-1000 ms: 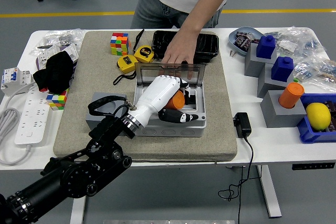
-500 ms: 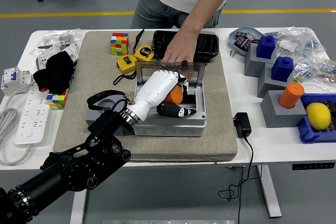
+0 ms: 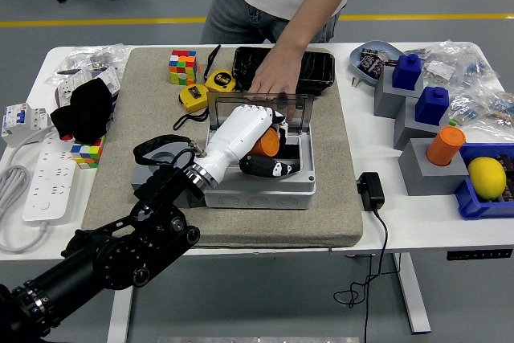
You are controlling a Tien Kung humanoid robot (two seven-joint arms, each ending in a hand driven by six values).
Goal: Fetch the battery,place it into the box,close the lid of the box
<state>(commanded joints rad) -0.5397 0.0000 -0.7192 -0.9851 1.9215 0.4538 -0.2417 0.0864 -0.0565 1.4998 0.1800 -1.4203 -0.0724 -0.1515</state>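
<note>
- White worktop [image 3: 377, 230] is pretty cluttered, with a big beige mat [image 3: 321, 214] covering the middle of it.
- A person stands at the far side; their hand [image 3: 271, 82] rests on the top edge of the clear lid [image 3: 297, 110], which is standing upright and open.
- Left arm comes in from the lower left corner, black with a white forearm, reaching up and over the grey box [image 3: 257, 192] in the middle of the mat.
- Left hand [image 3: 261, 146] is down inside the box, fingers [image 3: 269, 168] wrapped around the orange battery [image 3: 268, 144], so the battery is in the hand, inside the box opening.
- Black tray [image 3: 317, 70] sits on the mat just behind the box, under the person's wrist.
- Two yellow tape measures [image 3: 207, 90] lie left of the lid, with a Rubik's cube [image 3: 182, 67] a bit further back.
- Off to the right: grey stands with blue blocks [image 3: 422, 90], an orange cylinder [image 3: 446, 144] and a lemon [image 3: 487, 177] in a blue bin.
- Small black charger [image 3: 370, 190] sits right of the mat.
</note>
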